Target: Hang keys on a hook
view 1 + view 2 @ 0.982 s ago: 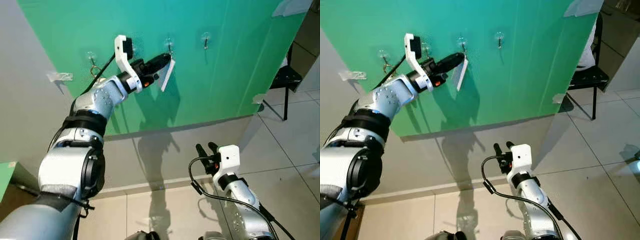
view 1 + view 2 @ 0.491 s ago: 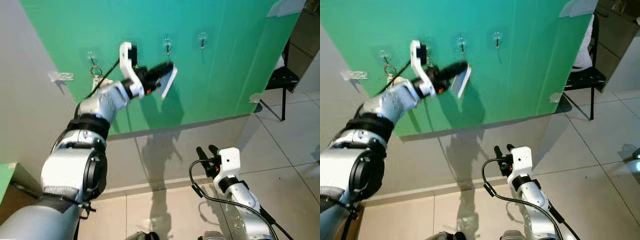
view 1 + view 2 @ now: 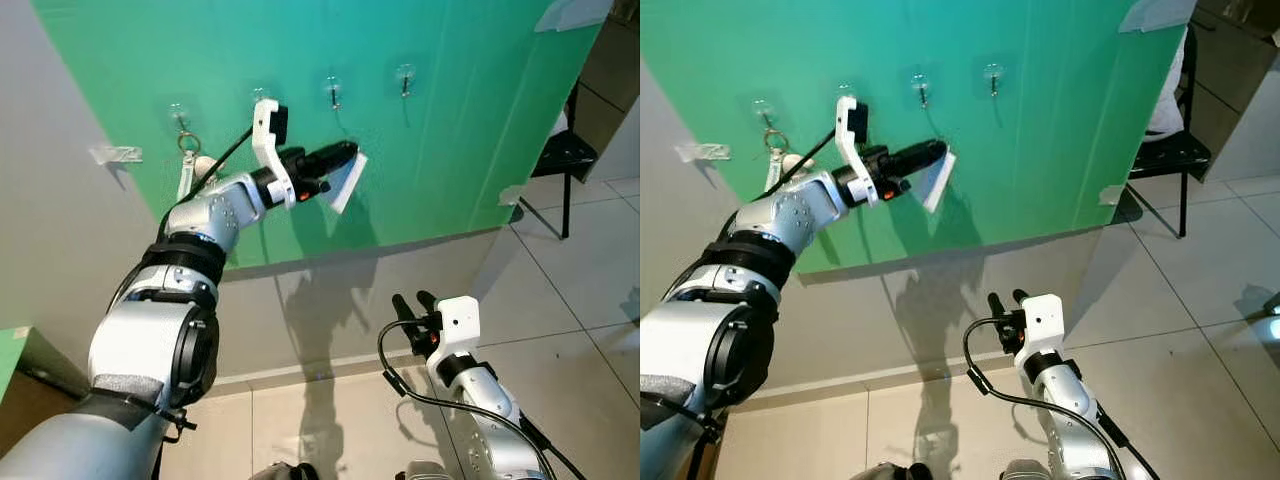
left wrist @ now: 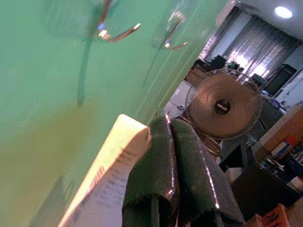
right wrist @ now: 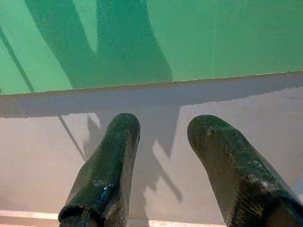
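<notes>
Fingers (image 4: 163,165) pinching white tag (image 3: 346,183), seemingly just below hook (image 3: 333,91)

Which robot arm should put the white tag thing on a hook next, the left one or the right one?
Probably the left. Its tool is shut on the white tag just below the hooks on the green board. The right tool hangs open and low.

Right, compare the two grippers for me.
The left gripper is raised to the green board, below the hooks; the right gripper hangs low over the floor. The left is shut on a white tag; the right is open and holds nothing. Both have two black fingers.
</notes>
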Robot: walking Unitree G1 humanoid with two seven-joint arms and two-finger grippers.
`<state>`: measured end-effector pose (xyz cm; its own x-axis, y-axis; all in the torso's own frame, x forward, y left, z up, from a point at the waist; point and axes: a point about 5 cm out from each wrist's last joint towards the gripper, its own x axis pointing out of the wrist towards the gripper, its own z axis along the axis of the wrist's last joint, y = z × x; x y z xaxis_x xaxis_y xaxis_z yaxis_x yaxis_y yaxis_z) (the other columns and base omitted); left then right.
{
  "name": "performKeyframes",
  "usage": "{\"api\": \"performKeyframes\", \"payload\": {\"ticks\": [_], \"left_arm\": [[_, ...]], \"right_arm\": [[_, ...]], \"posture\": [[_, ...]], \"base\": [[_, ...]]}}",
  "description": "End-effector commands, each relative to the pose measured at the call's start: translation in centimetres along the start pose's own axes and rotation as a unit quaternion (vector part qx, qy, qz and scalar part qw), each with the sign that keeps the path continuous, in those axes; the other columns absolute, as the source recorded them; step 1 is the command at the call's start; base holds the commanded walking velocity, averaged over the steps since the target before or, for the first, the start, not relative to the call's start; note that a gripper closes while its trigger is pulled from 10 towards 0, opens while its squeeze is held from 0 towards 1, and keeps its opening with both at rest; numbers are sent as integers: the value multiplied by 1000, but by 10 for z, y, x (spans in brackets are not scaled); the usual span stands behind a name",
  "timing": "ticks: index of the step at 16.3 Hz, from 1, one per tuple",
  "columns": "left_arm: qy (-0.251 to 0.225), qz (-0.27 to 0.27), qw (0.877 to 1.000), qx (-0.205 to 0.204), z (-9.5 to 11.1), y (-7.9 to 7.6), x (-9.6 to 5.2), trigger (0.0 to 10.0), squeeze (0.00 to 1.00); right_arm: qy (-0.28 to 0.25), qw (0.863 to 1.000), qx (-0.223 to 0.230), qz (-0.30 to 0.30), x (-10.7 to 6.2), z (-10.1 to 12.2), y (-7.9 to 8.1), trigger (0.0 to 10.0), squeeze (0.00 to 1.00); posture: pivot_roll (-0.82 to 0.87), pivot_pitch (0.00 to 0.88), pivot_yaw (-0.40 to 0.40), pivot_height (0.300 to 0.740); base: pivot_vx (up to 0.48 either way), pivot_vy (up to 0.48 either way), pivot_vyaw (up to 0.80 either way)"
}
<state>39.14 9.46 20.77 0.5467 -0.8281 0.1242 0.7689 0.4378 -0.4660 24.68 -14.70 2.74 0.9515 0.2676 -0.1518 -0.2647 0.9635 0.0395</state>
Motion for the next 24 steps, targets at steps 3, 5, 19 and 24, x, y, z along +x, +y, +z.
{"api": "performKeyframes", "payload": {"ticks": [3,5,19,24], "left_arm": [[-27,-37,999,9,25,-11,8,0,0],[-31,-38,999,11,30,-13,9,0,0],[-79,30,996,-21,38,2,-1,0,0],[-91,45,994,-25,42,5,-4,0,0]], "right_arm": [[2,1000,1,7,-1,-1,5,10000,0],[2,1000,1,6,-2,-2,5,10000,0],[4,1000,-1,6,-5,-2,4,10000,0],[6,1000,0,6,-6,-3,5,10000,0]], "posture": [[-293,0,150,727],[-296,0,154,727],[-307,0,151,727],[-306,0,152,727]], "base": [[0,0,0],[0,0,0],[0,0,0],[0,0,0]]}}
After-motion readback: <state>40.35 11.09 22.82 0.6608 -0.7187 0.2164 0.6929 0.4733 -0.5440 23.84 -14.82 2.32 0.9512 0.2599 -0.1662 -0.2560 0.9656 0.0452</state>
